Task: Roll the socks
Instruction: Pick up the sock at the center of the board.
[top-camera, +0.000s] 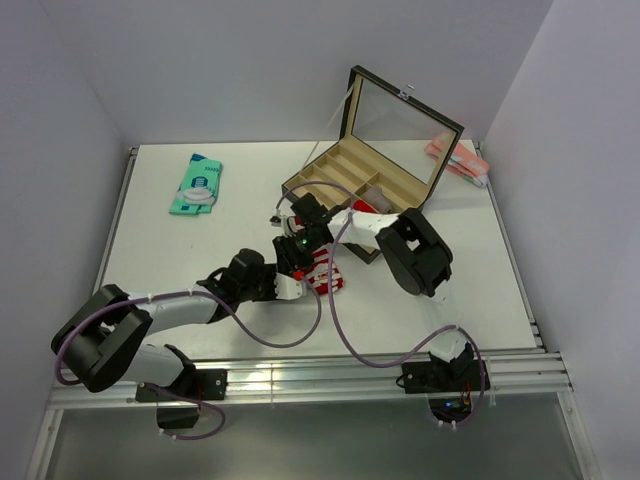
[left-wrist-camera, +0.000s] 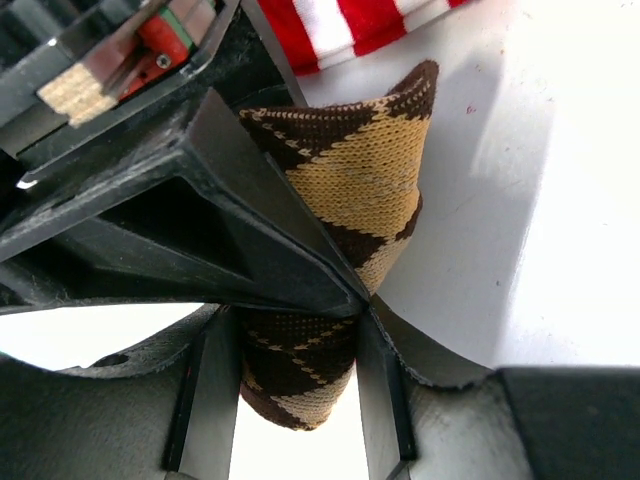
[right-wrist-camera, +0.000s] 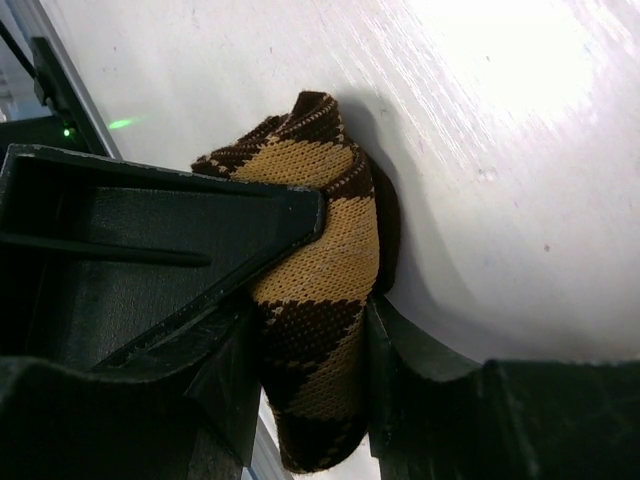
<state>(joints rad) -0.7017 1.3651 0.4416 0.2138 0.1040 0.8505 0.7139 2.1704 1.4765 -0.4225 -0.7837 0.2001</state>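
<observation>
Top external view: white tabletop (top-camera: 150, 250), with open dark case of tan compartments and clear lid (top-camera: 300, 185) at rear centre. Black left arm (top-camera: 170, 310) and black right arm (top-camera: 415, 250) meeting at mid-table, just in front of the case. Teal flat packet (top-camera: 197, 184) at rear left, well apart. Red-and-white striped fabric sock (top-camera: 328, 278) lying on the table beneath the wrists.

Left wrist view: left gripper (left-wrist-camera: 295, 330) closed against both sides of the brown-and-tan argyle knit sock (left-wrist-camera: 350, 170), bunched into an upright fold on the tabletop, just beside the striped sock's edge.

Right wrist view: right gripper (right-wrist-camera: 310, 320) pinching the same sock between its fingers.
</observation>
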